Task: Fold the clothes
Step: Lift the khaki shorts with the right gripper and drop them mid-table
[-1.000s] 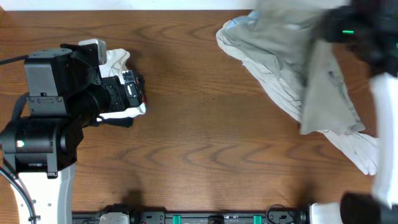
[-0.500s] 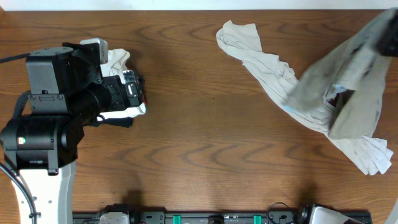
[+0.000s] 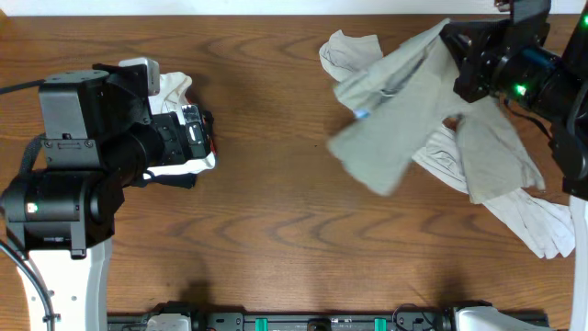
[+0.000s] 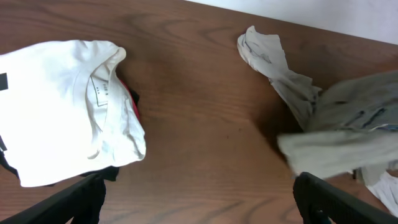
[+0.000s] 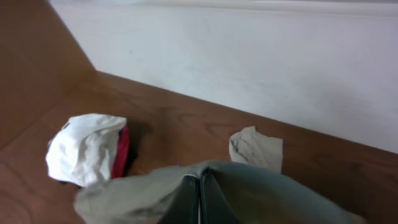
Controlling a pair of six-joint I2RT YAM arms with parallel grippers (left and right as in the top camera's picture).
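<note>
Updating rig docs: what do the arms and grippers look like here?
Left arm and right arm: black boxy housings, white links, a green LED each. Black cable on the left arm. Left fingers black; right fingers dark grey.

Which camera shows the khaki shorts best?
Overhead: the shorts show nearly whole, held by the right gripper. Left wrist catches a blurred part at its right edge; right wrist sees the fold its jaws pinch.
</note>
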